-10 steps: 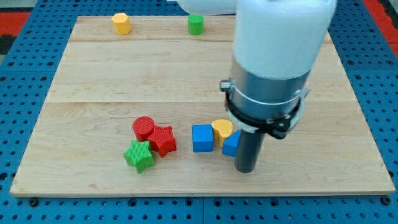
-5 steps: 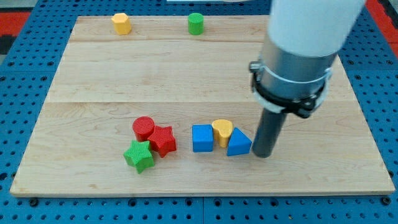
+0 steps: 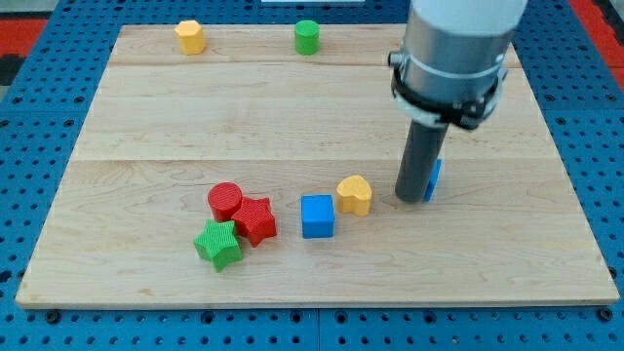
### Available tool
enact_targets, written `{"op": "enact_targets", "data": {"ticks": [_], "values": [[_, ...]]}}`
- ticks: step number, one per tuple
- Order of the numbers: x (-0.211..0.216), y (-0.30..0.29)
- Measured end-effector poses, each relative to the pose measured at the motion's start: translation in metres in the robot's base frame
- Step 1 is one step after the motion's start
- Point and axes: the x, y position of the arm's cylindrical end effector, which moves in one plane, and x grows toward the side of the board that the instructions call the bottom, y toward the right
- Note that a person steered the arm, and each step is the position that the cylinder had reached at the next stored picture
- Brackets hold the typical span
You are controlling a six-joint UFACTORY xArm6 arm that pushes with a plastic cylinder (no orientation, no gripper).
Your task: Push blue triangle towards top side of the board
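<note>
Gripper-less rod here: my tip (image 3: 413, 200) presses against the mostly hidden blue triangle (image 3: 435, 175), right of the yellow heart (image 3: 355, 194) on the surface (image 3: 195, 117).

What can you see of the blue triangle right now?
Only a thin sliver of the blue triangle shows, peeking out on the view's right of the dark rod. The rest hides behind the rod, so its shape cannot be made out here. It looks like bright blue plastic and sits on the wooden board, right of center. My tip is right against it. The yellow heart sits apart, to the view's left.
</note>
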Motion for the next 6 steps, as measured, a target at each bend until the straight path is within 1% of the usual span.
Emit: {"op": "enact_targets", "data": {"ticks": [1,2,3,4,5,6], "values": [[-0.018,0.050],[-0.019,0.088],[-0.075,0.079],[-0.095,0.045],[-0.069,0.027],[-0.124,-0.025]]}}
